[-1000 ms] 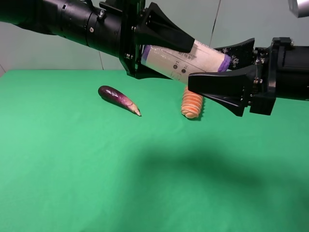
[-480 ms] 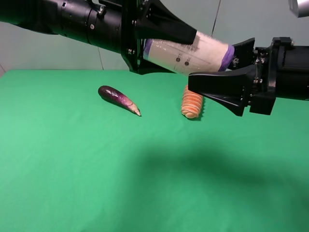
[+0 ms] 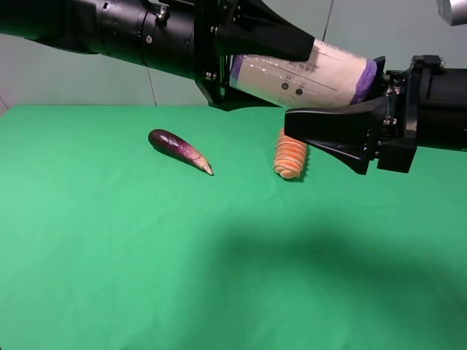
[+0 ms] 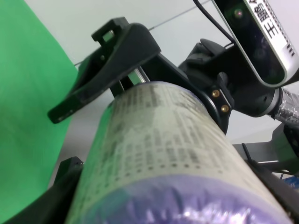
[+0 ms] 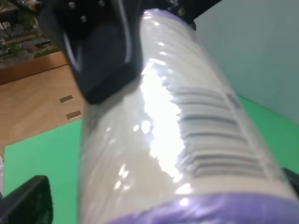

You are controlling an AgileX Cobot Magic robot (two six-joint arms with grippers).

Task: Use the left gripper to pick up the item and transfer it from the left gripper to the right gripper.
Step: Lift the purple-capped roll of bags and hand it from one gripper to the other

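Note:
The item, a cream-white can [image 3: 306, 73] with purple ends, hangs lying sideways high above the green table. My left gripper [image 3: 281, 69] is shut on its middle from the left. The can's right purple end reaches in between the spread fingers of my right gripper [image 3: 332, 91], which is open and not pressing on it. In the left wrist view the can [image 4: 159, 154] fills the frame, with a right finger [image 4: 107, 65] beside it. The right wrist view shows the can [image 5: 177, 126] close up, clamped by a left finger [image 5: 98, 56].
A dark purple eggplant [image 3: 179, 149] lies on the green cloth [image 3: 146, 255] at centre left. An orange ribbed carrot piece [image 3: 290, 154] rests just below the right gripper's near finger. A pale wall stands behind the table.
My left arm has carried the can to the right and slightly up, so its purple end now sits deeper between the right gripper's fingers. The right arm has stayed still.

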